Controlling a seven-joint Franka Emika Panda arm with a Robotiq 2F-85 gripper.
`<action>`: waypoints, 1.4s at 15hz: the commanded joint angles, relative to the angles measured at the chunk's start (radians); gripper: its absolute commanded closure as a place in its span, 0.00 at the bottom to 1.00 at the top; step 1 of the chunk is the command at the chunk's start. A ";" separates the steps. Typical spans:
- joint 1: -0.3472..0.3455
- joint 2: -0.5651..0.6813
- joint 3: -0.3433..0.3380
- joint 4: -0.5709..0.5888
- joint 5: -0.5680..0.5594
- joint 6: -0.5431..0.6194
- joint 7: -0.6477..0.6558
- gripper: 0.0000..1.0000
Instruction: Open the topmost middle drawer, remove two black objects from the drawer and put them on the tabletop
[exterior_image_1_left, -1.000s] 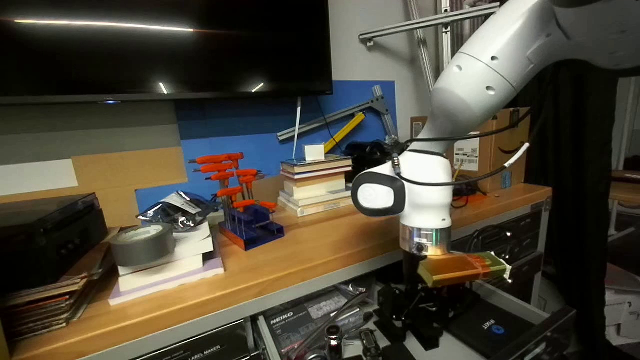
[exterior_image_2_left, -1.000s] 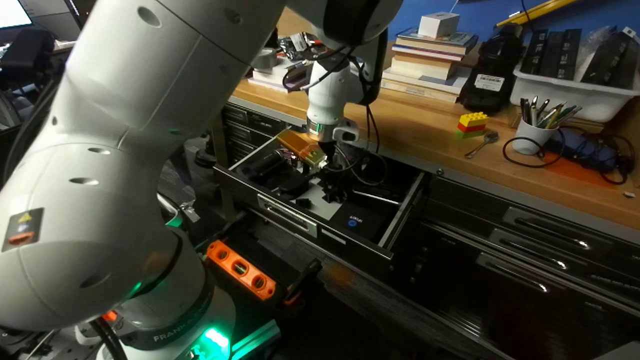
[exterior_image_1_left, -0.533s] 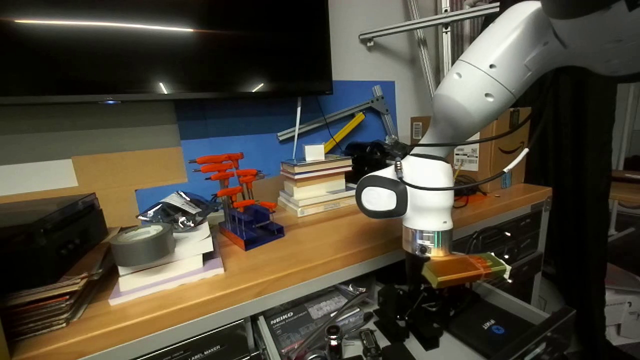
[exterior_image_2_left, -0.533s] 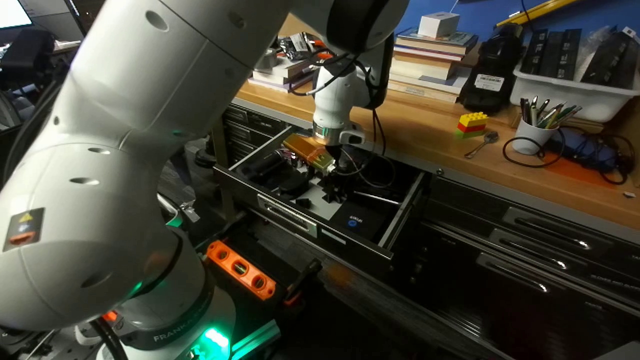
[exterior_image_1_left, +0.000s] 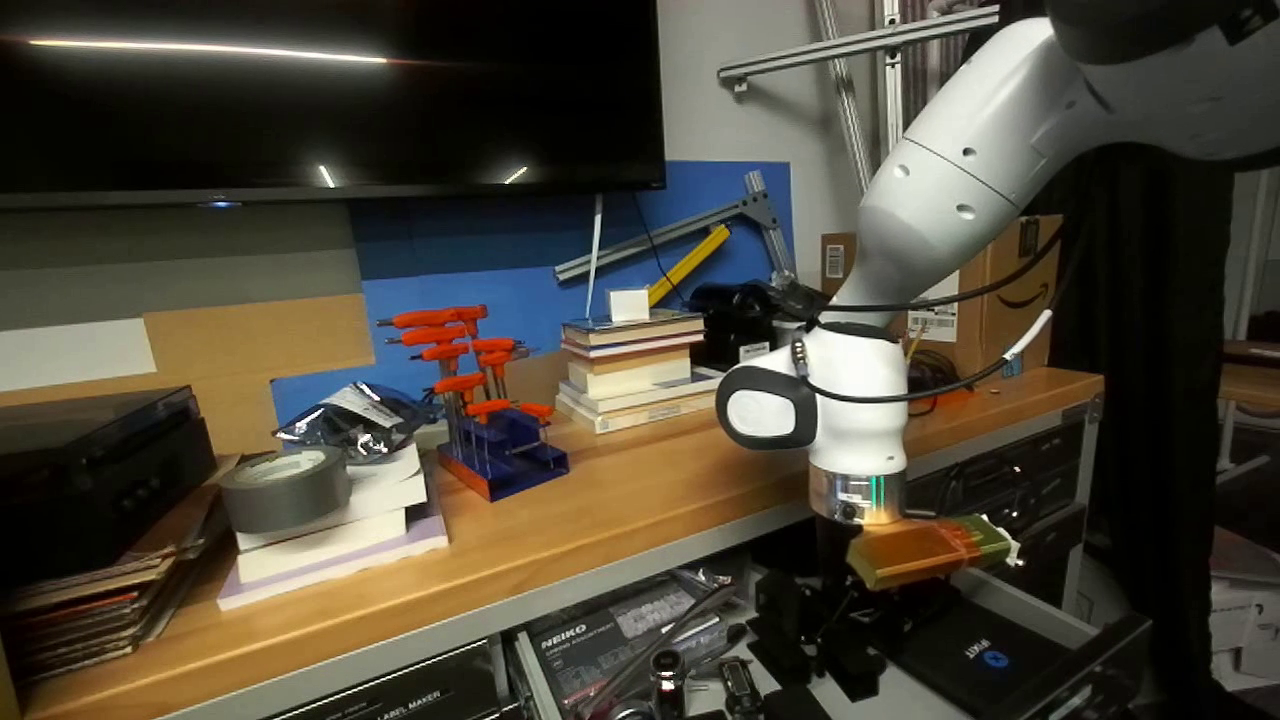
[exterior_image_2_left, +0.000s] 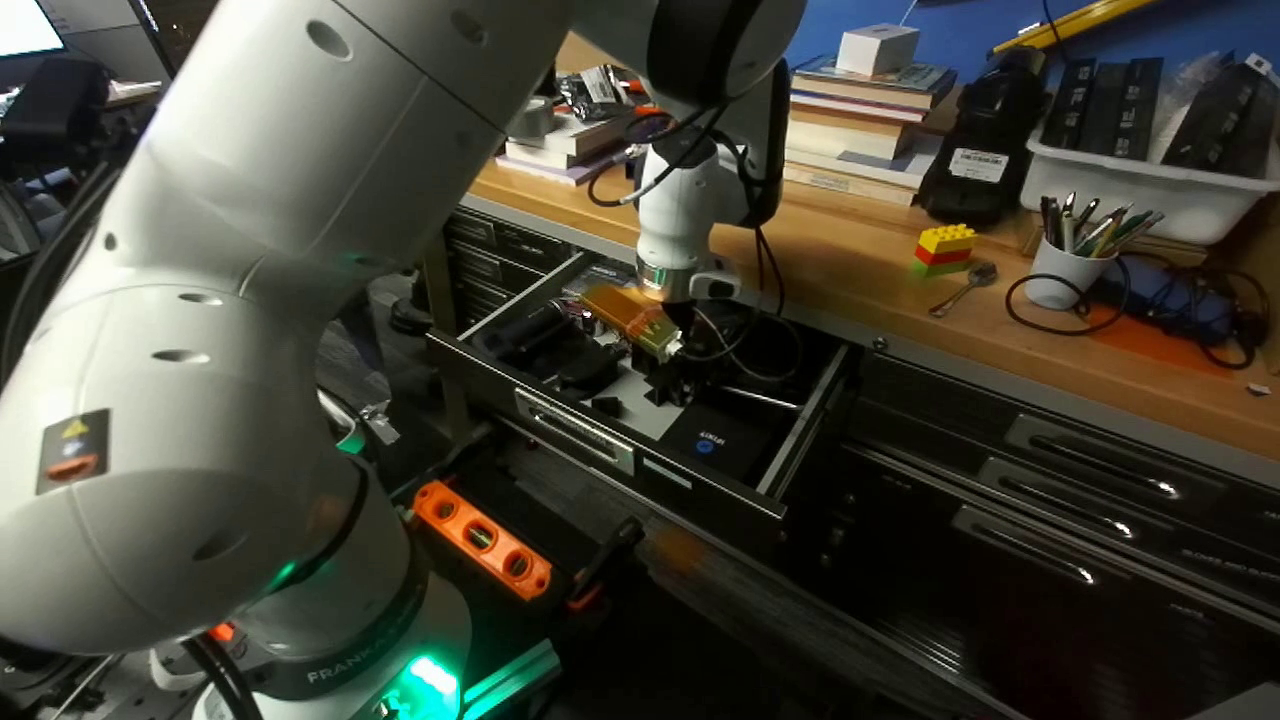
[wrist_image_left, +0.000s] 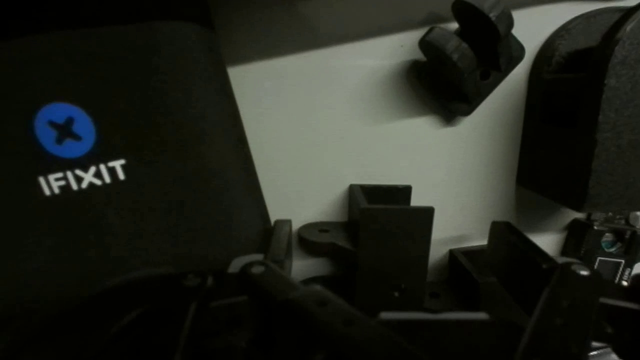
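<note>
The topmost middle drawer (exterior_image_2_left: 575, 430) is pulled open and also shows in an exterior view (exterior_image_1_left: 1100, 655). Inside it, a black U-shaped bracket (wrist_image_left: 392, 245) stands upright on the pale drawer bottom in the wrist view. A second black bracket (wrist_image_left: 475, 272) lies just right of it, partly hidden by the gripper. My gripper (wrist_image_left: 402, 250) is low in the drawer, its fingers apart on either side of the brackets. It also shows in an exterior view (exterior_image_1_left: 840, 615), where dark parts blend together. Contact cannot be told. The wooden tabletop (exterior_image_2_left: 840, 250) lies behind and above the drawer.
A black IFIXIT case (wrist_image_left: 125, 125) lies left in the wrist view, a small black clip (wrist_image_left: 465, 60) at the top, a black rounded item (wrist_image_left: 575, 115) at right. A NEIKO box (exterior_image_1_left: 620, 630) is in the drawer. Books (exterior_image_1_left: 630, 375) and a hex-key stand (exterior_image_1_left: 500, 455) stand on the tabletop.
The arm has moved down a little and slightly to the right in both exterior views, bringing the gripper lower into the drawer. The drawer and its contents look unmoved.
</note>
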 joint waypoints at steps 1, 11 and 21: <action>0.021 0.027 -0.019 0.042 -0.001 0.003 -0.014 0.00; 0.010 0.061 -0.007 0.063 -0.001 -0.009 -0.020 0.57; -0.021 -0.039 0.058 0.037 0.015 0.064 0.087 0.64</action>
